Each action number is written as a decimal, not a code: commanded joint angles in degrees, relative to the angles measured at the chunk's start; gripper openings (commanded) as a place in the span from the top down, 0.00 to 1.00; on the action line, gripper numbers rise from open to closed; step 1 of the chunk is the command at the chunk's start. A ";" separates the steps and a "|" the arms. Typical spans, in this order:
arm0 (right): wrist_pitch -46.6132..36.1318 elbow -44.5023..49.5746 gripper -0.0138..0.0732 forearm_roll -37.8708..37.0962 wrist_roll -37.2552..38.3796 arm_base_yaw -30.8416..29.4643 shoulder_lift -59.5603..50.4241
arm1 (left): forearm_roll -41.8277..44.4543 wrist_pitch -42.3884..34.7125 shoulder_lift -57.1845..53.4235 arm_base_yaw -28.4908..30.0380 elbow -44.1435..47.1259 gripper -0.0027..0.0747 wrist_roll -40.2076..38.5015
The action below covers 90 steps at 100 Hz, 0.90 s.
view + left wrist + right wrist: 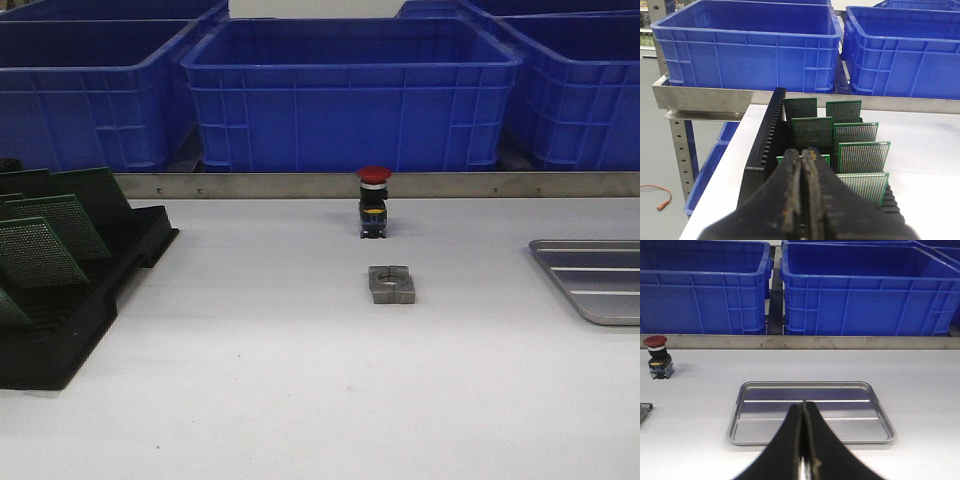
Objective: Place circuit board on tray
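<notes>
Two grippers: both pressed together, holding nothing
Left gripper [804, 155]: over black rack [100, 300], left side
Circuit boards [864, 156]: upright in rack slots
Right gripper [803, 407]: above tray [810, 439], right side
Push button [374, 200]: centre, far
Metal block [391, 284]: just nearer

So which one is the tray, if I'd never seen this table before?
Start at the white table below the row of blue bins and go to its right edge in the front view. The tray lies flat there: silver-grey metal, rounded corners, low rim, ridged bottom. The black rack on the left holds green boards instead.
</notes>
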 commanded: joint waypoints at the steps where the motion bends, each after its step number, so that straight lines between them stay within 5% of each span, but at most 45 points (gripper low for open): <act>1: -4.30 -0.65 0.97 -0.13 -0.34 -0.18 -1.42 | -0.31 -4.34 -1.79 -0.30 2.67 0.99 -0.51; 22: -4.30 -0.65 0.97 -0.13 -0.34 -0.18 -1.42 | -1.07 -5.29 -1.79 -0.30 2.67 0.99 -0.51; 69: -4.30 -0.65 0.97 -0.13 -0.34 -0.18 -1.42 | -1.43 -27.43 -1.79 -0.20 2.67 0.99 -0.51; 90: -4.30 -0.65 0.97 -0.13 -0.34 -0.18 -1.42 | -1.16 -15.74 -1.46 -0.20 -4.31 0.99 -0.51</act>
